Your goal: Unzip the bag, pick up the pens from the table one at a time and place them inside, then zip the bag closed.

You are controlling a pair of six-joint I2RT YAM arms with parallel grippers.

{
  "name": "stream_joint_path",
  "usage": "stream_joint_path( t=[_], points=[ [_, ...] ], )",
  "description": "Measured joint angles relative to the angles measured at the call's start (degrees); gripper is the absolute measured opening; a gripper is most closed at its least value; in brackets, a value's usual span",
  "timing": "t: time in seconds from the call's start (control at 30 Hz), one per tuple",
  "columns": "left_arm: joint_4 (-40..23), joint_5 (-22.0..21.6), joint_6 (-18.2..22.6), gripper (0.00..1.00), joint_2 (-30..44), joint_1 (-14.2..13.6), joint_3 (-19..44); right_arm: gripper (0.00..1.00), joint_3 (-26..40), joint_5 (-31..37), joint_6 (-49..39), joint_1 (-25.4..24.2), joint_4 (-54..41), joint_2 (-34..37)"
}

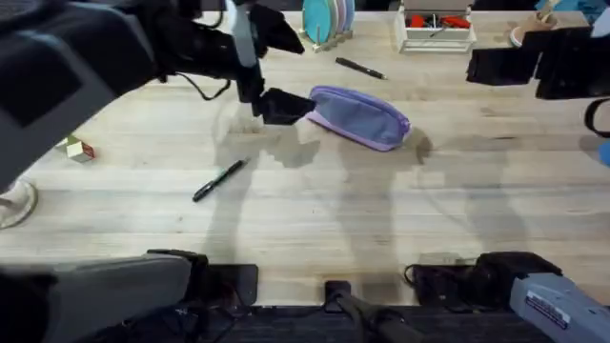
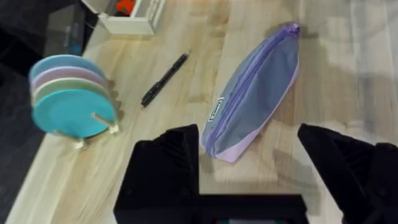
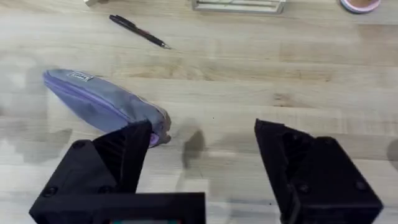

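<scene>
The lavender bag (image 1: 360, 116) lies on the table (image 1: 315, 219) with its zipper shut along the top. My left gripper (image 1: 278, 105) hovers at the bag's left end; in the left wrist view it (image 2: 249, 171) stands open over the near end of the bag (image 2: 252, 93). My right gripper (image 3: 202, 158) is open above the table beside the other end of the bag (image 3: 102, 102), holding nothing. One black pen (image 1: 360, 68) lies behind the bag. Another pen (image 1: 219, 180) lies in front, to the left.
A rack of coloured plates (image 1: 329, 19) and a white rack (image 1: 437, 29) with red tools stand at the back edge. A small block (image 1: 76, 148) and a glass (image 1: 14, 205) sit at the far left.
</scene>
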Motion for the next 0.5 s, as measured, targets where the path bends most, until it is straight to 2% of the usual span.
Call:
stream_joint_path(
  t=[0.27, 0.5],
  points=[
    [5.0, 0.0, 0.1, 0.993, 8.6, -2.9, 0.0, 0.996, 0.0, 0.0, 0.0, 0.0, 0.0, 0.0],
    [9.0, 0.7, 0.2, 0.993, 14.4, -3.6, 0.0, 0.996, 0.0, 0.0, 0.0, 0.0, 0.0, 0.0]
  ],
)
